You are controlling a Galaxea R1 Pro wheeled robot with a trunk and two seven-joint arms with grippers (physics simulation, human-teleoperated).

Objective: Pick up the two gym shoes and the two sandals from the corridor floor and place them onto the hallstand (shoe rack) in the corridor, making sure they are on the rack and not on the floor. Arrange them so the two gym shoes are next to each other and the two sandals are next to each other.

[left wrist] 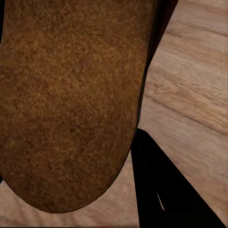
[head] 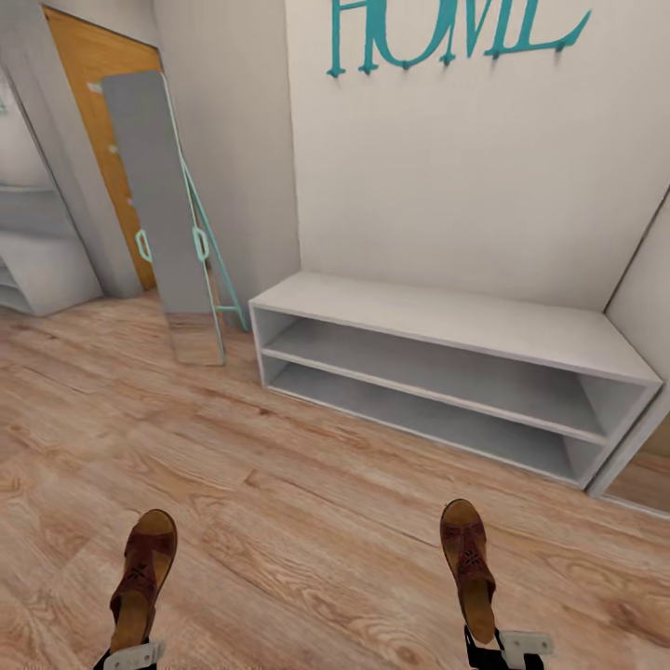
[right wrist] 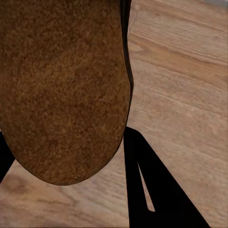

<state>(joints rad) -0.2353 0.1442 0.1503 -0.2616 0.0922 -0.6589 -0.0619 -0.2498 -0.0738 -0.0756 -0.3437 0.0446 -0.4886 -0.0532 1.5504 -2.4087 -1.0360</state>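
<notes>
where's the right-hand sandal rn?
In the head view the sandal is low on the right, held at its heel by the right gripper above the wood floor, toe toward the white two-tier bench.

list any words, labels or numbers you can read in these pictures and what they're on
"HOME": large teal letters mounted on the white wall above the low white bench; the tops of the letters are cut off by the picture's edge.
No other text: none readable on the two sandals, the standing mirror, the floor or the door.
</notes>
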